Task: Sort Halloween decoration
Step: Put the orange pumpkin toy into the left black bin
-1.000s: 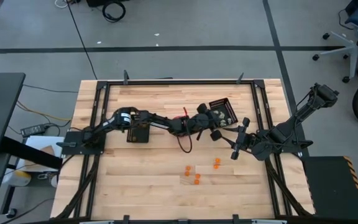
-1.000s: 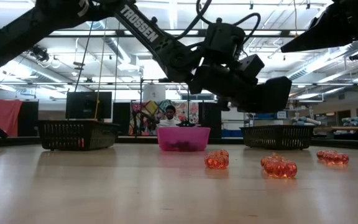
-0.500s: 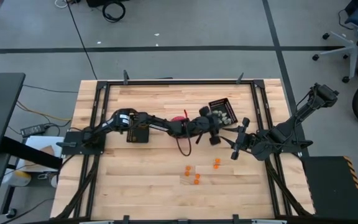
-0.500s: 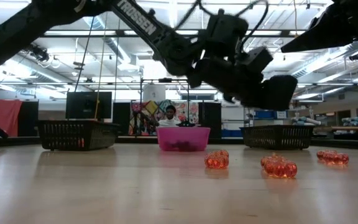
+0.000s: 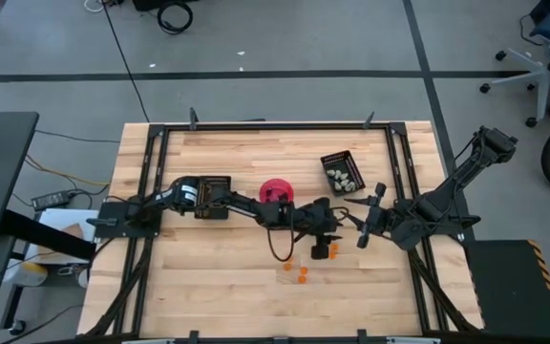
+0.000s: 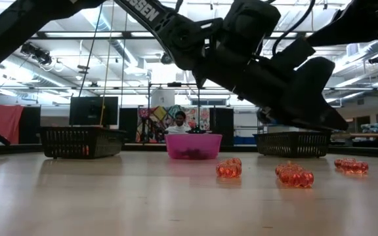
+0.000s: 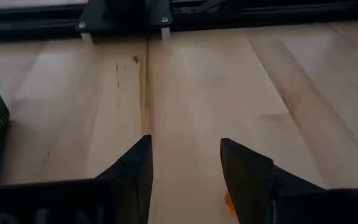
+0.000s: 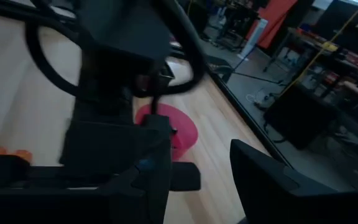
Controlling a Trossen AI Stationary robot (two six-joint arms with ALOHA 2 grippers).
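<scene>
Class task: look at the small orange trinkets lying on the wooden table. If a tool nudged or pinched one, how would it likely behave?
The orange trinkets look lumpy and rounded, so a nudge might roll them. They look glossy and translucent, so probably light and a bit slippery when pinched.

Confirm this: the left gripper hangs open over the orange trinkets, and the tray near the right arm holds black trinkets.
One thing is wrong: the tray near the right arm holds whitish-grey trinkets, not black, as the high view shows. The left gripper does hang open over the orange trinkets.
</scene>
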